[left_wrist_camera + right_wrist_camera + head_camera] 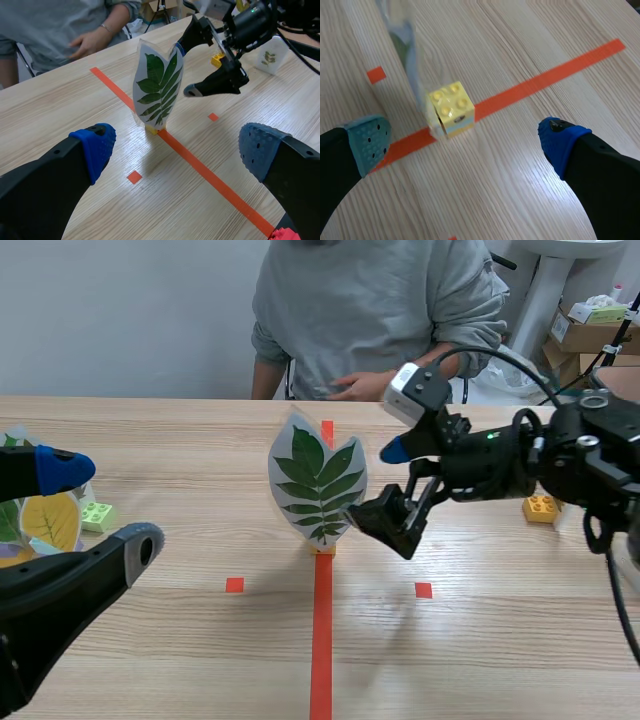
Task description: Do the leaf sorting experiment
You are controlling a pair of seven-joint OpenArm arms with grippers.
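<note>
My right tool (374,484) is spread wide and grips nothing. It sits just beside the leaf card (318,480), which stands upright in a yellow block (451,109) at the middle of the desk (500,640). My left tool (179,149) is partly open and empty, well apart from the card.

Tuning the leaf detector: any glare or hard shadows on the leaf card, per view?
Scene view: leaf card evenly lit, no glare. Left wrist view: no glare either; the card throws only a soft shadow on the table, on the side nearer the left arm's fingers. Right wrist view: only the card's lower part shows, at the left side of the yellow block; block evenly lit, no hot spots.
</note>
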